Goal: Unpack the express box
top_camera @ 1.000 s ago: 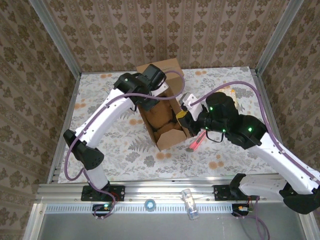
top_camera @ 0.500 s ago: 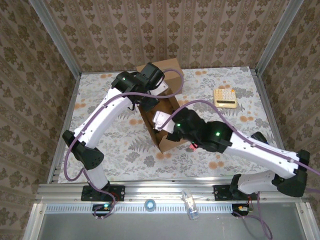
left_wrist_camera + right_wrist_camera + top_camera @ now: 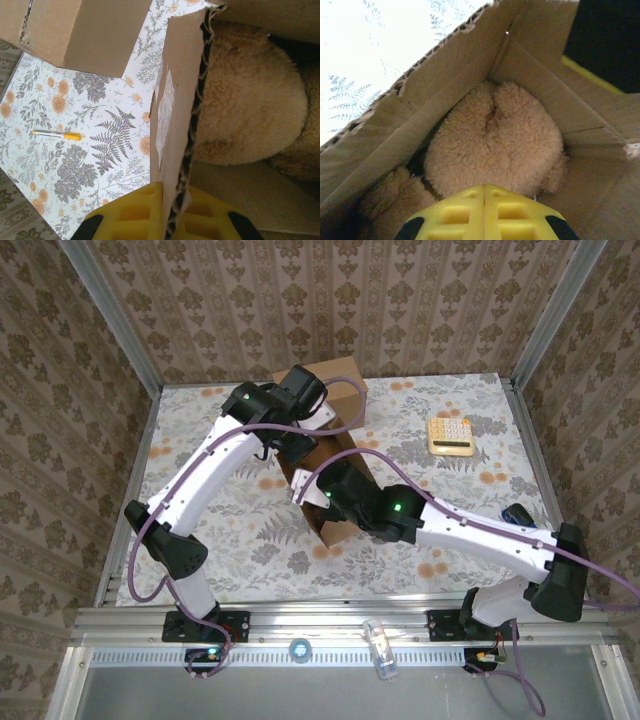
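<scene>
From above, the express box [image 3: 325,528] is seen open at mid-table. In the left wrist view, the left gripper [image 3: 172,212] is clenched on the box's wall, and a plush toy [image 3: 250,100] is seen ahead and right of the jaws. In the right wrist view, the right gripper [image 3: 484,205] is pressed closed on nothing, and the toy is seen just ahead, inside the box.

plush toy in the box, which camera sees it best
Right wrist: the plush toy sits centred inside the box. Left wrist catches part of it behind a box wall. In top external the right arm covers the box opening.
</scene>
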`<action>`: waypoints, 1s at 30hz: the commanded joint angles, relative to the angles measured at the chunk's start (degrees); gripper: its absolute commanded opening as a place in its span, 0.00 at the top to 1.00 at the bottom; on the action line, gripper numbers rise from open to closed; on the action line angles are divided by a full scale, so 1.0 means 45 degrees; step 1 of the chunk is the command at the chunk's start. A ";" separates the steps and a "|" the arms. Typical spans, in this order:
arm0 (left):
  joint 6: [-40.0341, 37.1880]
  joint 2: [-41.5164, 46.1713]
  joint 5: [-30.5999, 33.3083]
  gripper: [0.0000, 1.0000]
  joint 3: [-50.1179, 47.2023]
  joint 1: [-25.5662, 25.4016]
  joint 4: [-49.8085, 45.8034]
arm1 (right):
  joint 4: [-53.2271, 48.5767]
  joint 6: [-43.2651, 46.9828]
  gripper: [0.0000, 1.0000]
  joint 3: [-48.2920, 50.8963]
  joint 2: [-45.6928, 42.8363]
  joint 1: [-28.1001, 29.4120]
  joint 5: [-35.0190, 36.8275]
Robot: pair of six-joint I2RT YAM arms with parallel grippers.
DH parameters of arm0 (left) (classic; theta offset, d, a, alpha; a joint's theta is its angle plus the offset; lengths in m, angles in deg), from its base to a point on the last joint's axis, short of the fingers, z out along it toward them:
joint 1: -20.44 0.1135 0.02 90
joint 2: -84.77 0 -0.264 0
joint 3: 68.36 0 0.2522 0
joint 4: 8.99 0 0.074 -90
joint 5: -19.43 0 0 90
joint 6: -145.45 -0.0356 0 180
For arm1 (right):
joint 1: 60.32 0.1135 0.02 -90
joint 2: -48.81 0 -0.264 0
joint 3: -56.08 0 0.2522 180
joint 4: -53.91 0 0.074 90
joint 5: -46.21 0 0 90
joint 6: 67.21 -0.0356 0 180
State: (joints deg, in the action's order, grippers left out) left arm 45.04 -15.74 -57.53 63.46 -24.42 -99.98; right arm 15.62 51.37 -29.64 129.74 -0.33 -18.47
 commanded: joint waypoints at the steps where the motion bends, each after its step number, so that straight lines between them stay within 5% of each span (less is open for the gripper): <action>1: 0.0297 0.0239 -0.0241 1.00 0.0356 0.0073 -0.0141 | 0.0436 -0.0571 1.00 0.0267 0.0373 -0.0346 0.0205; 18: 0.0444 0.0430 -0.0576 1.00 0.0136 0.0033 -0.0006 | -0.0529 -0.4189 0.98 -0.0250 0.2473 -0.1176 0.0360; 30: 0.0435 0.0606 -0.0505 1.00 0.0023 -0.0240 -0.0025 | -0.0914 -0.7036 0.29 -0.0748 0.3620 -0.1416 0.0334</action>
State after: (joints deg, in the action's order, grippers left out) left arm 45.45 -15.67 -58.36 63.39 -24.46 -99.96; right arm 14.50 25.16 -31.57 143.66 -5.93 -17.49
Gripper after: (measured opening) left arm 0.053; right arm 0.686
